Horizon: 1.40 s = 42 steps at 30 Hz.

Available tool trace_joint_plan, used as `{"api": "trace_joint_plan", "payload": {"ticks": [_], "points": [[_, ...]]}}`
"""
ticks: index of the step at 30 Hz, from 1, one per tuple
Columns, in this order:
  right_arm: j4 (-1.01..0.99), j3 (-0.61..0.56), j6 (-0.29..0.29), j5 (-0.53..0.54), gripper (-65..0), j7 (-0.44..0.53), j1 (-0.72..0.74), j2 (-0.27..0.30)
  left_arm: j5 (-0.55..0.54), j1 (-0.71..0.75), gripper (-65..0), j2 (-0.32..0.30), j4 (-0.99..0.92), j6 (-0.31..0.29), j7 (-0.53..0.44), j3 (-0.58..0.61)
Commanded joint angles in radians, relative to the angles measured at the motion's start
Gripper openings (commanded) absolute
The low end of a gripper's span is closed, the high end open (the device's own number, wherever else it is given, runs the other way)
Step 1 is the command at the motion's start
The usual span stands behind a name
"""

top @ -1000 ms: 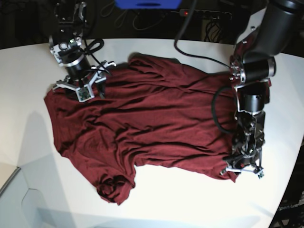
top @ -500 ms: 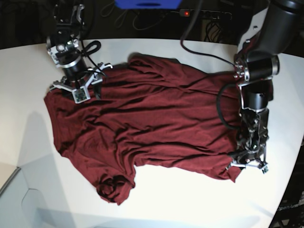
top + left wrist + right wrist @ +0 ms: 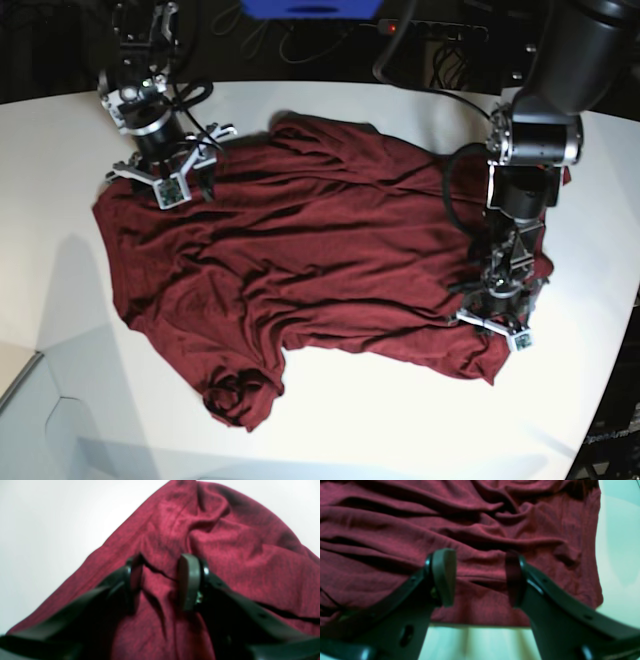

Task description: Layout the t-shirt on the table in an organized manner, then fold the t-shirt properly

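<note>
Left gripper (image 3: pixel 160 582) part-open astride t-shirt (image 3: pixel 300 260) fold, apparently ungripped; right gripper (image 3: pixel 480 577) open over hem. Pinch edges, spread across table (image 3: pixel 400 430).

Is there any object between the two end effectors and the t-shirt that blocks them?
Nothing visible blocks them. The left end effector and the right end effector each hang directly over the t-shirt with jaws apart, only wrinkled cloth between the pads. The table around it shows nothing else.
</note>
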Motion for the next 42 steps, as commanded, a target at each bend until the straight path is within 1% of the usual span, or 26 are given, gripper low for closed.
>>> {"api": "trace_joint_plan", "payload": {"ticks": [1,4,5,6,10,16,18,23,25,27,32,34,36,41,42], "points": [[0.021,0.0,-0.006,0.01,-36.3,0.028,0.007,0.005,-0.002,-0.037,-45.9,-0.006,0.017,-0.004,-0.027,0.0],[0.021,0.015,-0.006,0.01,-36.3,0.028,0.005,0.011,-0.002,-0.039,-57.6,-0.006,0.018,-0.004,-0.062,-0.005],[0.019,0.022,-0.006,0.01,-36.3,0.028,0.005,0.011,-0.002,-0.042,-62.5,-0.006,0.018,-0.004,-0.07,-0.005],[0.019,0.023,-0.006,0.01,-36.4,0.028,0.005,0.011,-0.002,-0.049,-65.0,-0.006,0.02,-0.004,-0.073,-0.005],[0.019,0.037,-0.006,0.01,-36.4,0.028,-0.007,0.011,-0.004,-0.1,-65.0,-0.003,0.02,-0.004,-0.078,-0.006],[0.019,0.043,-0.006,0.008,-36.4,0.028,-0.021,0.011,0.001,-0.215,-65.0,0.03,0.081,-0.004,-0.07,0.0],[0.024,0.043,-0.006,0.008,-36.4,0.028,-0.029,0.011,0.004,-0.281,-65.0,0.05,0.064,-0.004,-0.076,0.003],[0.027,0.043,-0.006,0.008,-36.5,0.028,-0.044,0.011,0.004,-0.404,-64.8,0.055,-0.011,-0.004,-0.079,0.001],[0.028,0.043,-0.006,0.008,-36.5,0.028,-0.046,0.011,0.004,-0.436,-62.1,0.055,-0.029,-0.004,-0.079,0.001],[0.028,0.043,-0.006,0.008,-36.5,0.028,-0.05,0.011,0.004,-0.445,-57.5,0.055,-0.029,-0.004,-0.079,0.001],[0.028,0.043,-0.006,0.008,-36.5,0.028,-0.073,0.011,0.004,-0.442,-38.7,0.055,-0.025,-0.004,-0.079,0.003],[0.028,0.043,-0.006,0.008,-36.5,0.028,-0.073,0.008,0.004,-0.441,-33.8,0.052,-0.023,-0.004,-0.079,0.003],[0.028,0.041,-0.006,0.008,-36.5,0.028,-0.073,0.008,0.001,-0.431,-33.0,0.05,-0.023,-0.004,-0.079,0.0],[0.028,0.037,-0.006,0.008,-36.5,0.029,-0.073,0.006,-0.002,-0.344,-33.0,0.047,-0.02,-0.004,-0.07,-0.005],[0.028,0.037,-0.006,0.008,-36.5,0.029,-0.072,0.006,-0.002,-0.319,-33.0,0.038,-0.017,-0.004,-0.07,-0.005]]}}
